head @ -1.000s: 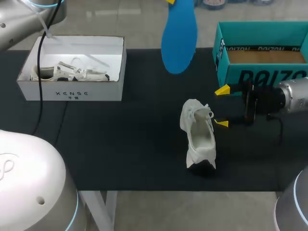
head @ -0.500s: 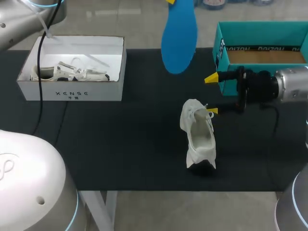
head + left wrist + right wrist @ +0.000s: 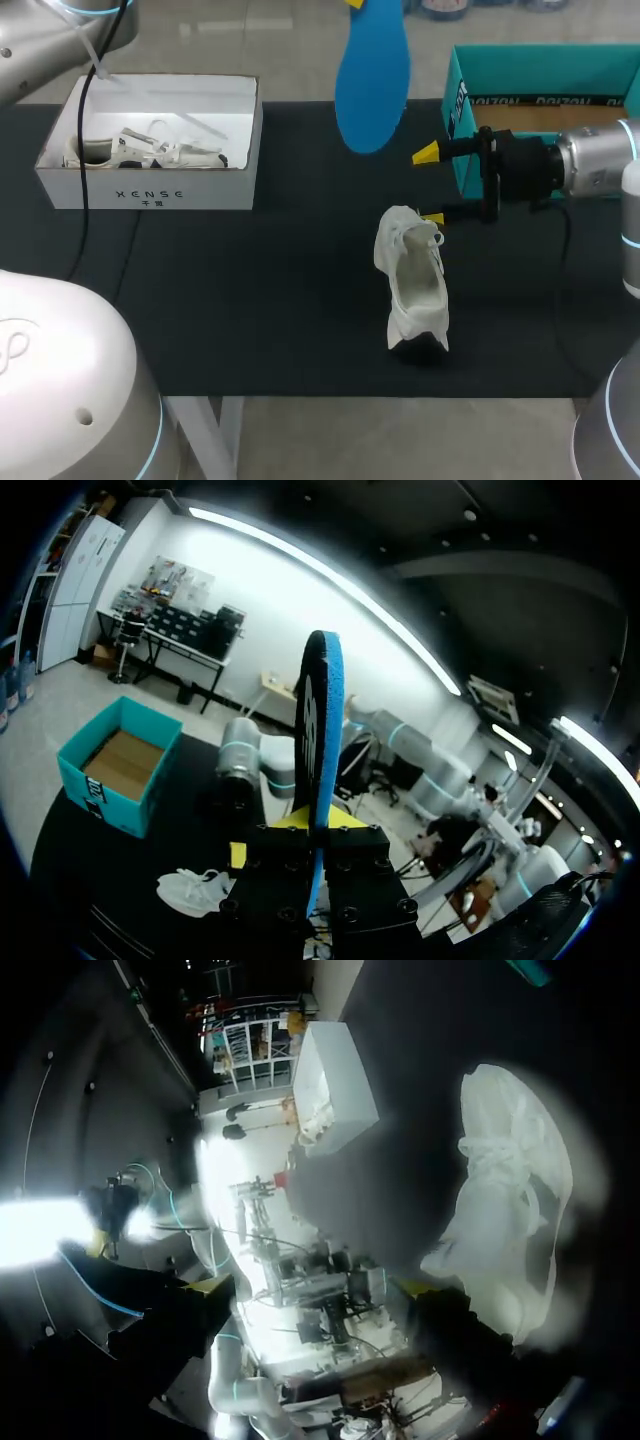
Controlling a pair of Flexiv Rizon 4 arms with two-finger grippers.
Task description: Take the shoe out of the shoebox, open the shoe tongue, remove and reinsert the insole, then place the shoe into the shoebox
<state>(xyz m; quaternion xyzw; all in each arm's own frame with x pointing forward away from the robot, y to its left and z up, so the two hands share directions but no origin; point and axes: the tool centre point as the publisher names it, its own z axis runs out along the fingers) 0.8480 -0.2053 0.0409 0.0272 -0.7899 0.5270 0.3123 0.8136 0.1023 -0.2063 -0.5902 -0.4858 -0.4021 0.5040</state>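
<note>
Mid-table, my right gripper (image 3: 429, 185) gapes wide just beside the white shoe (image 3: 415, 285), gripping nothing; my left gripper (image 3: 314, 825) clamps the blue insole (image 3: 372, 85) aloft.

The right gripper (image 3: 428, 185) has stopped after travelling over the mat toward the robot's left and toward the table's far side, closing in on the white shoe (image 3: 413, 285). Its arm now crosses in front of the teal shoebox (image 3: 457, 105). The nearer yellow fingertip (image 3: 432, 217), a second ago apart from the shoe, now sits just at the shoe's far end.
</note>
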